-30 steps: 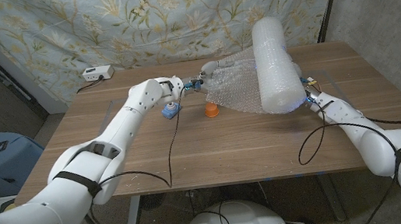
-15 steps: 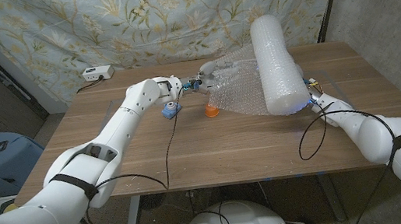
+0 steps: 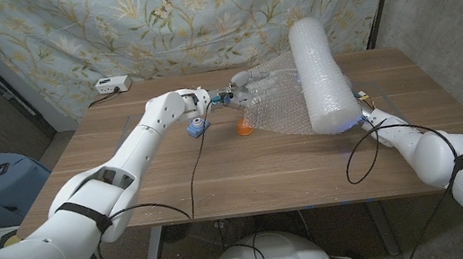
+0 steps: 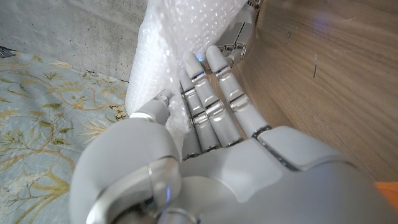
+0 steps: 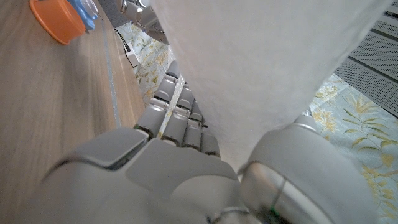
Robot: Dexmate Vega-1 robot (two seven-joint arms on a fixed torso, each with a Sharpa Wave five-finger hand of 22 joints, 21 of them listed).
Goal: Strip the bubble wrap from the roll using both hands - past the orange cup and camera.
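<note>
Right hand (image 3: 367,116), near right table edge: grips the lower end of the bubble wrap roll (image 3: 320,74), anchoring it tilted; fingers mostly hidden. Orange cup (image 3: 244,129), mid-table: half veiled by the sheet. Left hand (image 3: 246,81), far side: pinches the sheet (image 3: 275,105) taut; blue camera (image 3: 197,127) beside it, indistinct.

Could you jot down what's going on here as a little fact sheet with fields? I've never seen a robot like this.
Left robot hand: grips the loose sheet of bubble wrap
Right robot hand: holds the roll at its near end
Roll: tilted, partly unwound
Orange cup: on the wooden table, at the sheet's edge
Small blue object: beside the cup
White box: far left table corner
</note>
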